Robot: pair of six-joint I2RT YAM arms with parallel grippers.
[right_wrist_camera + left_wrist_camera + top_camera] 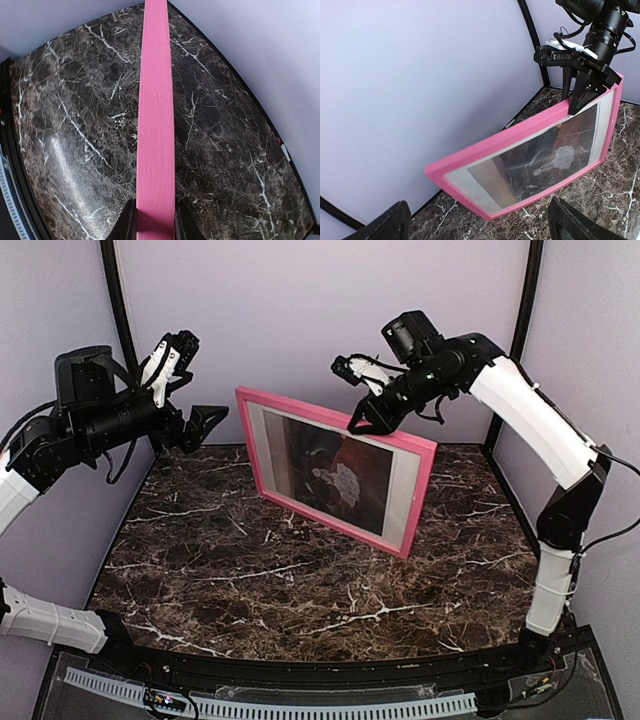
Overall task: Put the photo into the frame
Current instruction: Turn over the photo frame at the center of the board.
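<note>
Right gripper (364, 422) is clenched on the top edge of the frame (300, 410), toward the frame's right corner. In the right wrist view one finger (129, 226) presses each face of the pink edge. Frame is held up off the table (250, 580), pink face toward the arm bases, with bare table in front of it and behind it. Photo (340, 480) sits inside the frame, its dark scene and white border showing through the front. Left gripper (190, 390) is released, jaws spread wide. It hangs beside the frame's upper left corner, clear of the frame and touching nothing.
</note>
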